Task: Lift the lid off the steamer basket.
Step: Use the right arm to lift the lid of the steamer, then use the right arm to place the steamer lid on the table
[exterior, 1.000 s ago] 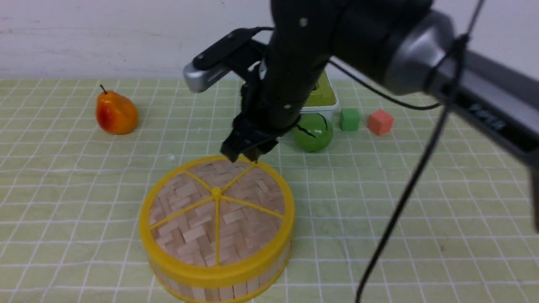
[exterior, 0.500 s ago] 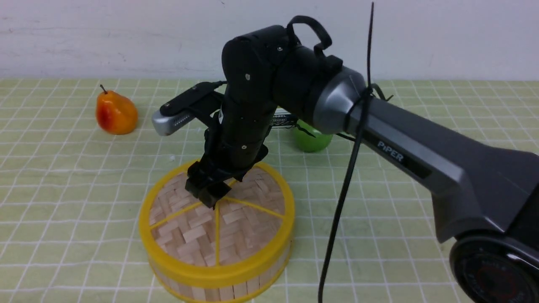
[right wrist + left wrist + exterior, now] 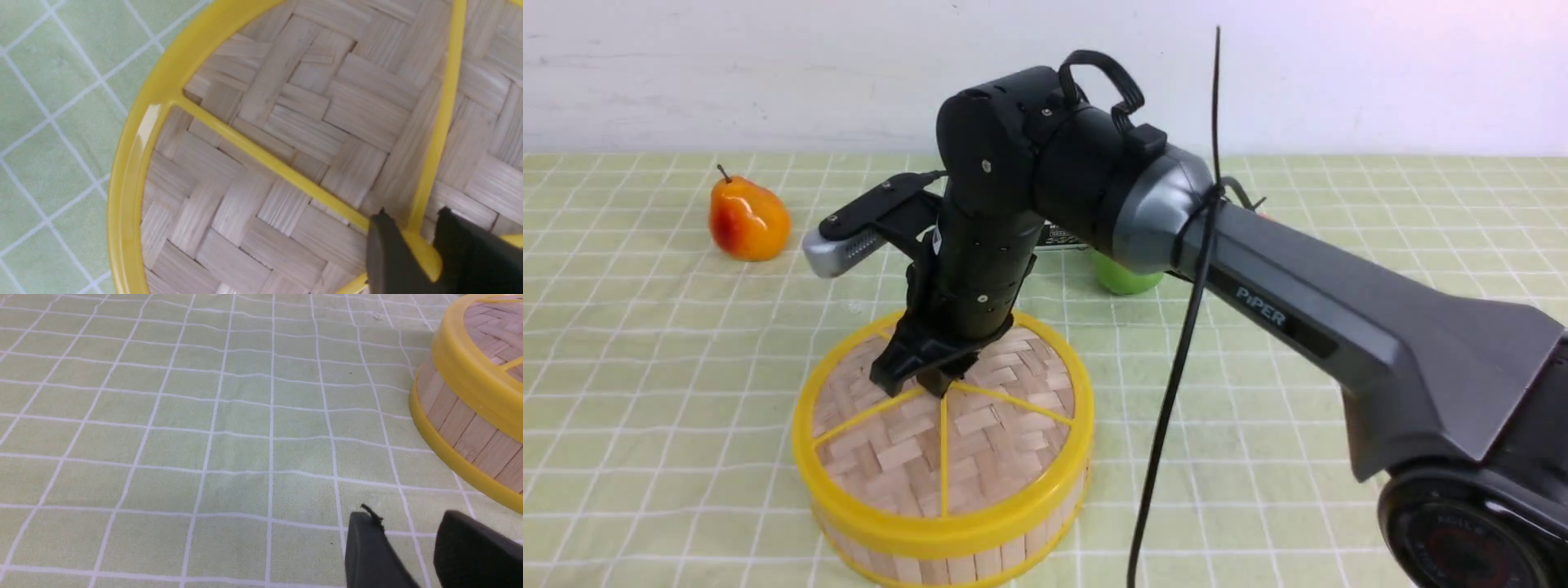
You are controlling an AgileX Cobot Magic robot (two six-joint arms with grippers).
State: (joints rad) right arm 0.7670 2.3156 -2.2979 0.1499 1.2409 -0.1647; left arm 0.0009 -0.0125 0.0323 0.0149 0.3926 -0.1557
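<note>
The lid [image 3: 980,441], woven pale bamboo with a yellow rim and spokes, sits closed on the steamer basket [image 3: 947,563] at the front middle of the cloth. My right gripper [image 3: 919,380] points down onto the lid's centre. In the right wrist view the right gripper [image 3: 412,214] is open a little, with the yellow centre knob [image 3: 425,253] between its two fingers. My left gripper [image 3: 406,518] is open with a narrow gap and empty, low over the cloth beside the basket wall [image 3: 461,424]. It does not show in the front view.
An orange-red pear [image 3: 747,220] stands at the back left. A green apple [image 3: 1123,278] is half hidden behind my right arm. A black cable [image 3: 1176,367] hangs from that arm. A white wall closes off the back.
My right gripper has come from the lid's far rim toward me and down onto the centre knob. The arm now hides the box and the cubes at the back. The lid has not moved.
</note>
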